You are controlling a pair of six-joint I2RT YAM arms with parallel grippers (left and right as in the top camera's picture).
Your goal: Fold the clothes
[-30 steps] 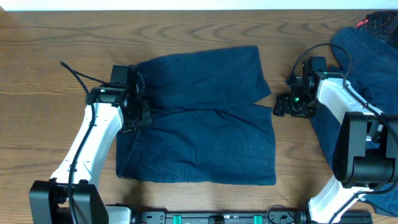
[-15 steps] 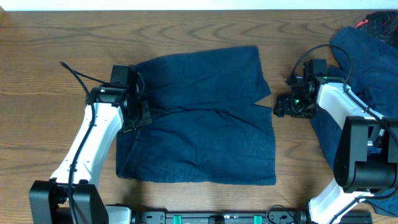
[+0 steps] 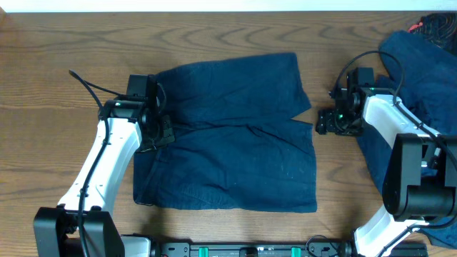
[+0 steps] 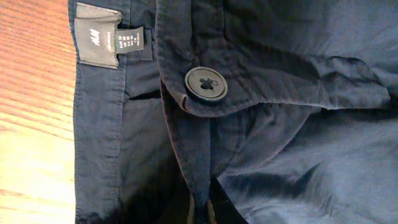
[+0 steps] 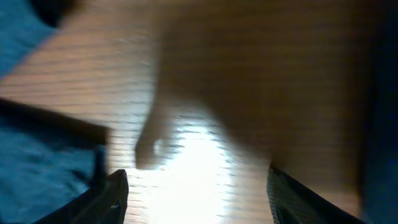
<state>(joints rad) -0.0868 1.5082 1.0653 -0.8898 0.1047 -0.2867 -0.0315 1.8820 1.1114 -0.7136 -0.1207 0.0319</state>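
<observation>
Nearly static: shorts stay flat at centre. Left gripper stays clamped on the waistband at 9 o'clock; right gripper, fingers apart, is down at the table at 3 o'clock. Fold not yet begun.

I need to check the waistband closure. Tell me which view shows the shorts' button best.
Left wrist: the button is sharp and close. Overhead shows the shorts whole, button not discernible. Right wrist is blurred, mostly table, no button.

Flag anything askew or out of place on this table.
The shorts lie fairly flat, and the waistband button looks fastened, but another navy garment sits bunched at the table's right edge.
</observation>
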